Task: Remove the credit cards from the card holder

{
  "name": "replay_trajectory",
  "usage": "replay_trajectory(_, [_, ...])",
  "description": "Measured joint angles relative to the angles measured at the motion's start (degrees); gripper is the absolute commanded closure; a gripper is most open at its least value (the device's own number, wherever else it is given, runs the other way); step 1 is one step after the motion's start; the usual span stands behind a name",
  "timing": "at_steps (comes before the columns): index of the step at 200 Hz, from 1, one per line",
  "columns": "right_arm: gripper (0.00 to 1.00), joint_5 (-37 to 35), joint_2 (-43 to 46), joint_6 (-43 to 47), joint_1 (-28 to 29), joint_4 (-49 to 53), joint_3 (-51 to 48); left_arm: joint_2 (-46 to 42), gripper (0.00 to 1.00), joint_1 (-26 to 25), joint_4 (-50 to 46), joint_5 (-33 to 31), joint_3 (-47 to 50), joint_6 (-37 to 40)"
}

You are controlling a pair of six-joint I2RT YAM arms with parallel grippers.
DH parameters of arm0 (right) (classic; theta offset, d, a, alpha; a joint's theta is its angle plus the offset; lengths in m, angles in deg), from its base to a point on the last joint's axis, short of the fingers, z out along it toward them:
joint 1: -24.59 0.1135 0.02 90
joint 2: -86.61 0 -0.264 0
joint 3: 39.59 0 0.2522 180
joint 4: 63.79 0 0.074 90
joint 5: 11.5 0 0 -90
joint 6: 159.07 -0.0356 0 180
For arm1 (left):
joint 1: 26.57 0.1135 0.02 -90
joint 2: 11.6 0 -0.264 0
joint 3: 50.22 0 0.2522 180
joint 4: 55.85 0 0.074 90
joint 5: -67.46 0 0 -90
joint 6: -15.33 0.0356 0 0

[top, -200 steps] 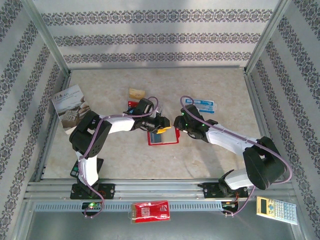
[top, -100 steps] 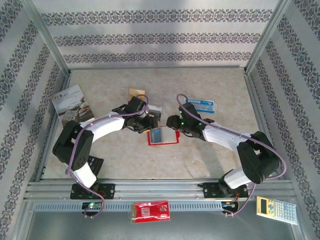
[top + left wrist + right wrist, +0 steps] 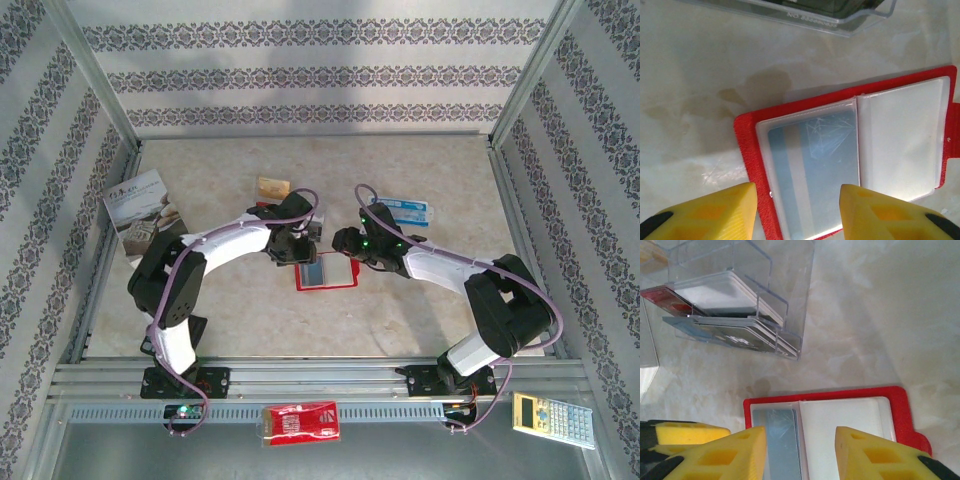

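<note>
Left gripper (image 3: pixel 797 205): spread wide and grasping nothing. One yellow finger (image 3: pixel 715 207) hangs over the bare counter (image 3: pixel 690 100), just outside the red edge of the card holder (image 3: pixel 747 150). The other hangs over the holder's clear pockets. Whether either finger touches the holder cannot be told.

Left gripper, top view (image 3: pixel 303 244): at the card holder's (image 3: pixel 345 275) far-left corner.

Right gripper (image 3: pixel 800 450): also wide apart and empty, with both yellow fingers over the card holder (image 3: pixel 897 410) at its edge. Contact cannot be told.

Right gripper, top view (image 3: pixel 346 244): at the holder's far edge, just beside the left gripper.

Card holder, pose: lies open and flat on the counter between the two grippers, pockets facing up.

Card holder, long axis: runs side to side across the counter, roughly parallel to the near edge. Its red tab (image 3: pixel 920 440) points to the right end.

Blue card (image 3: pixel 810 165): inside the pocket at the holder's left end, seen through scratched clear plastic, with a pale stripe along it. The neighbouring pocket (image 3: pixel 900 140) looks pale and blank.

Clear plastic box (image 3: pixel 740 305): on the counter just beyond the holder's far side, with flat cards stacked in it.
</note>
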Motion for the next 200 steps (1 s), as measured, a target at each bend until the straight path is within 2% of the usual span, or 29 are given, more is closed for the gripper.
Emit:
replay_trajectory(28, [0.60, 0.5, -0.1, 0.0, -0.4, -0.2, 0.0, 1.9, 0.60, -0.9, -1.3, -0.6, -1.3, 0.5])
replay_trajectory(91, [0.61, 1.1, -1.2, 0.0, -0.5, -0.5, 0.0, 5.1, 0.62, -1.0, -3.1, -0.8, -2.9, 1.8])
replay_trajectory(111, [0.66, 1.6, -1.2, 0.0, -0.5, -0.6, 0.0, 5.3, 0.67, -1.0, -3.4, -0.8, -2.9, 2.1])
replay_trajectory(200, [0.77, 5.3, -1.4, 0.1, -0.5, -1.0, -0.4, 6.2, 0.75, -1.0, -3.7, -1.0, -3.0, 3.2])
